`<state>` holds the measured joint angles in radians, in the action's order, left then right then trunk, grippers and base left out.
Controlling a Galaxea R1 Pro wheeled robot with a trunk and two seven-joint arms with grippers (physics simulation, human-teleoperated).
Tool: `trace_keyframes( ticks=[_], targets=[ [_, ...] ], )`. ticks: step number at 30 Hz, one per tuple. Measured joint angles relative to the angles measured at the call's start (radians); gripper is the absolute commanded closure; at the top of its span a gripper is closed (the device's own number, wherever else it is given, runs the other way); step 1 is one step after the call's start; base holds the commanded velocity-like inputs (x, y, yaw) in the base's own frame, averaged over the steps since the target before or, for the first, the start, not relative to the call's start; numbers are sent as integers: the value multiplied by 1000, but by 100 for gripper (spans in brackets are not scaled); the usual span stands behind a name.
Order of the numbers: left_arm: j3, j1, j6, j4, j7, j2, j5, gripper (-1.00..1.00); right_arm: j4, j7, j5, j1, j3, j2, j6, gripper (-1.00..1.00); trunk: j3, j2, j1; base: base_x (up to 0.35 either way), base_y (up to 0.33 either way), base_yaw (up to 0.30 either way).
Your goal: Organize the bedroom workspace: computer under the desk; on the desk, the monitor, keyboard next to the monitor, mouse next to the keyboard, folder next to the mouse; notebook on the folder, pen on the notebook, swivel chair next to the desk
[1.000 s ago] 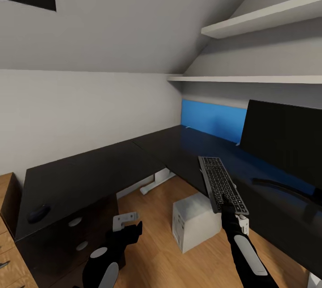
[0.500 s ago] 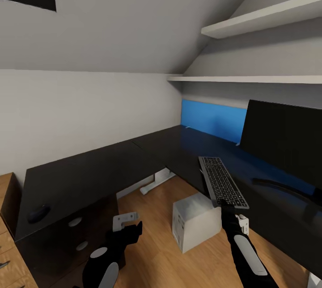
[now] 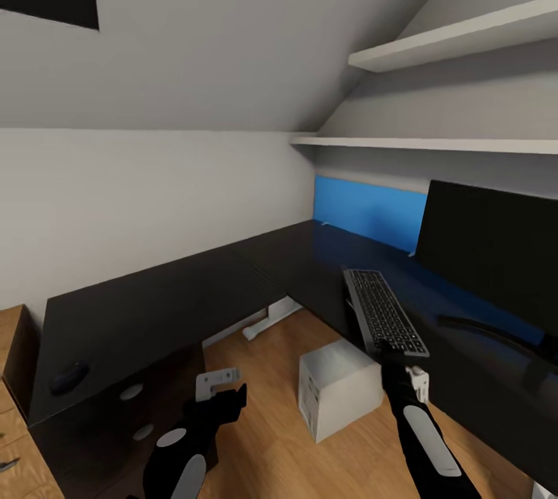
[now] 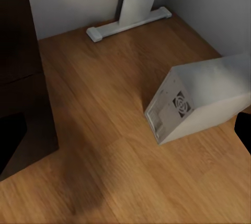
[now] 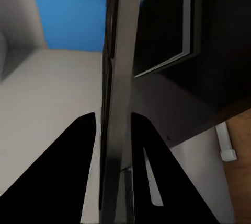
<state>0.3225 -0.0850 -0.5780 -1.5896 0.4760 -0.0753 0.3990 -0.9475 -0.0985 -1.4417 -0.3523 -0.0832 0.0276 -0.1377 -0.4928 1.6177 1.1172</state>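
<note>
- Head view: the L-shaped black tabletop (image 3: 178, 305) runs from the lower left of the frame to the right edge, with its blue back panel (image 3: 370, 211) at centre right.
- The keyboard (image 3: 384, 313) is held above the tabletop right of centre, its near end jutting past the front edge. The black monitor (image 3: 496, 251) stands just behind it at the right edge.
- The right tool (image 3: 394, 356) sits at the keyboard's near end, lower right of centre, pinching it.
- The mouse (image 3: 70, 377) rests on the tabletop at the far lower left, well apart from the keyboard.
- The white computer (image 3: 341, 388) stands on the wood floor (image 3: 271, 437) at lower centre, below the tabletop's edge.
- The left tool (image 3: 225, 394) hangs at lower centre-left, in front of the drawers; from here I cannot tell whether it is spread or pressed together.
- Two white wall shelves (image 3: 434, 142) cross the upper right.
- Left wrist view: the computer (image 4: 204, 98) lies at centre right on the floor (image 4: 104, 130), a vent on its end face. A white desk leg and foot (image 4: 130, 18) stand at top centre.
- Right wrist view: the two dark fingers (image 5: 73, 172) clamp the edge-on keyboard (image 5: 117, 104) running up the middle. The blue panel (image 5: 68, 10) fills the upper left.
</note>
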Motion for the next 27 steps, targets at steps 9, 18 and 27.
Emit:
trace_keyframes(
  ticks=[9, 18, 27],
  targets=[
    [1, 0, 0, 9, 0, 0, -1, -100, -13, -29, -1, 0, 32, 2, -1, 100, 28, -63, -35, 0, 0, 0],
    [2, 0, 0, 9, -1, 0, -1, -100, -16, -31, -1, 0, 92, 6, -1, 100, 34, -63, -35, 0, 0, 0],
    [3, 2, 7, 1, 13, 0, -3, -100, -24, -31, 0, 0, 198, 6, 1, 100, 48, -63, -35, 0, 0, 0]
  ],
)
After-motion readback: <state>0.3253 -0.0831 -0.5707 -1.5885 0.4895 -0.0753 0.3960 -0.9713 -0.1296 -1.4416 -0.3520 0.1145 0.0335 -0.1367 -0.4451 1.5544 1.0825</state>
